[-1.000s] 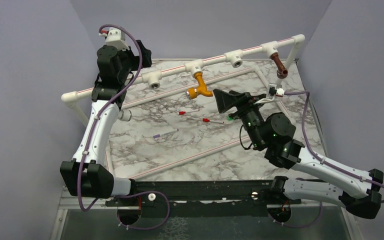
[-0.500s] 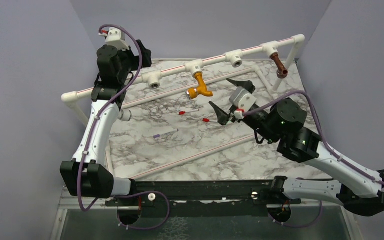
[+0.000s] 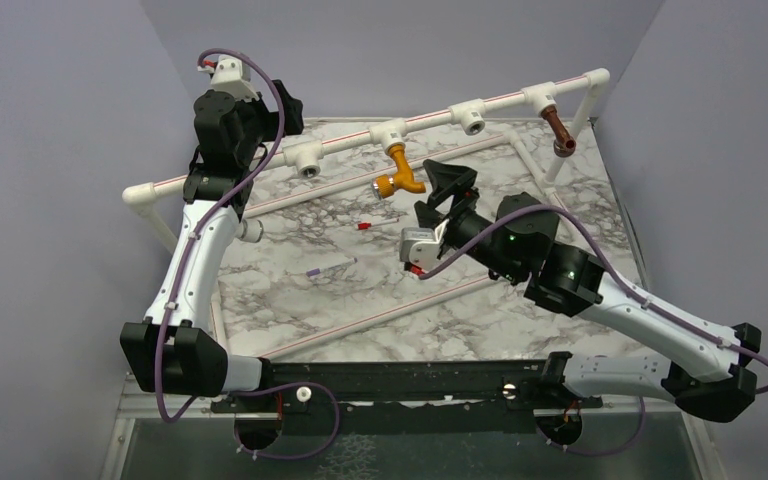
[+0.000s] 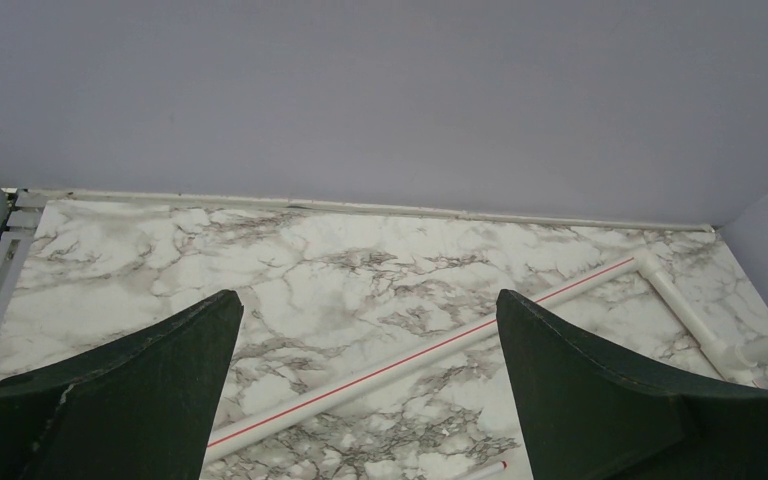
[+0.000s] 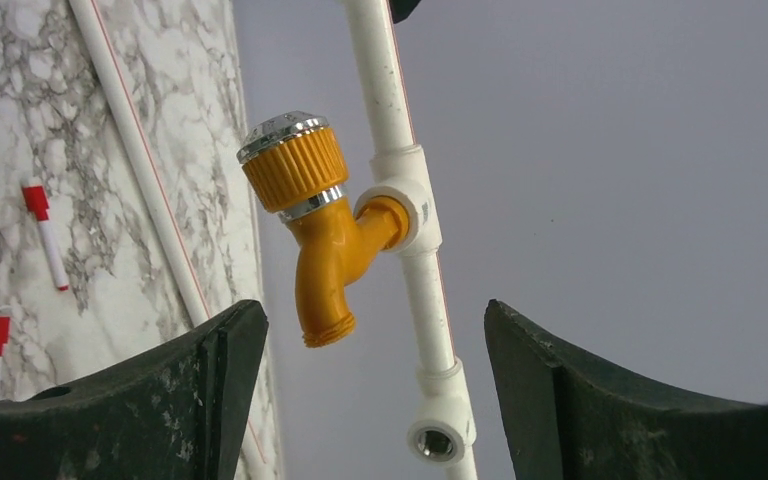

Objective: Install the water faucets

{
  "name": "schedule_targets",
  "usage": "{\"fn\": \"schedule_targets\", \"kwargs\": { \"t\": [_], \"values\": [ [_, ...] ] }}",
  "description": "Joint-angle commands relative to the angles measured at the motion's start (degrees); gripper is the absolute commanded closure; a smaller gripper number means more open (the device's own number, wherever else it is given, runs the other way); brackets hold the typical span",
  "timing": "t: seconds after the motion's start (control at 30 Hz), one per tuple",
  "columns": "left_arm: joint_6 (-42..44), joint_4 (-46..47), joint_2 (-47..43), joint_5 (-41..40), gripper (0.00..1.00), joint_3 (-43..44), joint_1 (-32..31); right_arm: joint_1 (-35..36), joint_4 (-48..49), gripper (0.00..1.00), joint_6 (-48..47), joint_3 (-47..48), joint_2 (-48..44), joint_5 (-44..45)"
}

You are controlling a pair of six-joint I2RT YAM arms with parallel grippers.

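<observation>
I have the orange-yellow faucet (image 3: 400,172) screwed into a white tee fitting (image 3: 388,132) near the middle of the raised white pipe rail (image 3: 430,121), hanging off it above the marble table (image 3: 290,300). Its ridged knob with the silvery cap points one way and its spout branches the other. From the right wrist camera the orange-yellow faucet (image 5: 330,240) sits ahead of my right gripper (image 5: 370,320), in line with the gap between the two dark fingers and closer to the one on the left of that view; it touches neither. The jaws are spread apart and carry nothing. From above, the right gripper (image 3: 443,195) lies just to the right of the spout, with a small gap between fingertip and faucet, and the wrist is rolled onto its side. The dark brown faucet (image 3: 560,132) hangs from the tee at the far right end of the same rail, well apart from that gripper. In the right wrist view I see an empty tee socket (image 5: 440,430) further along the pipe, and two small red-capped pieces (image 5: 45,230) lying on the marble. My left gripper (image 3: 282,108) is up at the far left by the rail, well away from both faucets; its wrist view shows the left gripper (image 4: 367,300) spread wide and empty, facing the marble and a low pipe (image 4: 430,350).
</observation>
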Motion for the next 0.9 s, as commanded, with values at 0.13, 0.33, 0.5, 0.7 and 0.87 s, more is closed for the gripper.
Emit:
{"fn": "schedule_targets", "kwargs": {
  "t": [0.13, 0.33, 0.5, 0.7, 0.87],
  "values": [
    [-0.2, -8.3, 3.3, 1.6, 0.01, -4.2, 2.4, 0.9, 9.3, 0.2, -19.9, -5.1, 3.6, 7.1],
    [-0.2, -8.3, 3.4, 1.7, 0.01, -4.1, 2.5, 1.1, 18.9, 0.28, -23.3, -7.8, 6.1, 9.7],
    [-0.4, -8.3, 3.5, 1.9, 0.01, -4.1, 2.6, 1.4, 26.8, 0.33, -25.6, -9.9, 8.4, 11.7],
    [-0.5, -8.3, 3.6, 2.0, 0.01, -4.1, 2.8, 1.6, 31.6, 0.43, -25.0, -11.6, 10.2, 11.9],
    [-0.6, -8.3, 3.8, 2.2, 0.01, -4.1, 2.9, 2.1, 36.3, 0.64, -24.0, -13.0, 11.5, 12.7]
  ]
}}
